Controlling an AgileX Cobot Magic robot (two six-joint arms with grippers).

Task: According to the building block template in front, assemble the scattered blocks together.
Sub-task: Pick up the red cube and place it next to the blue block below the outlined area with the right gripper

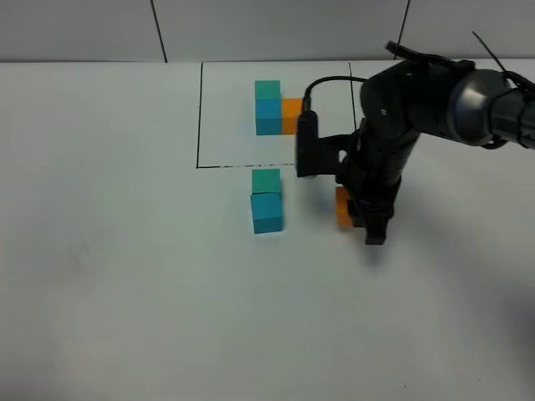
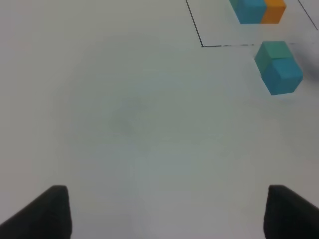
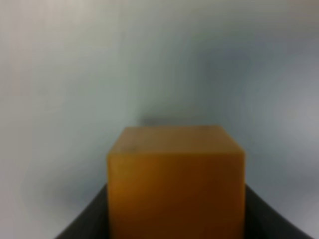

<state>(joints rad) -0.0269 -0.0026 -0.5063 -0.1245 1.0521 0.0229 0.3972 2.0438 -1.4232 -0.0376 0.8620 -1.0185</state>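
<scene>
The building block template is a black outline (image 1: 199, 125) framing joined teal, blue and orange cubes (image 1: 269, 109); it also shows in the left wrist view (image 2: 254, 10). Just below its front line, the loose teal cube (image 1: 267, 180) touches the loose blue cube (image 1: 267, 212); both show in the left wrist view (image 2: 273, 51) (image 2: 283, 75). My right gripper (image 1: 361, 219) is shut on the loose orange cube (image 1: 342, 207), to the right of that pair and apart from it. The orange cube fills the right wrist view (image 3: 175, 179) between the dark fingers (image 3: 84, 224). My left gripper (image 2: 164, 214) is open and empty over bare table.
The white table (image 1: 125, 276) stretches to the left and front of the blocks. The right arm's dark body (image 1: 418, 100) and its cable (image 1: 322, 83) hang over the template's right side. The left arm is out of the exterior view.
</scene>
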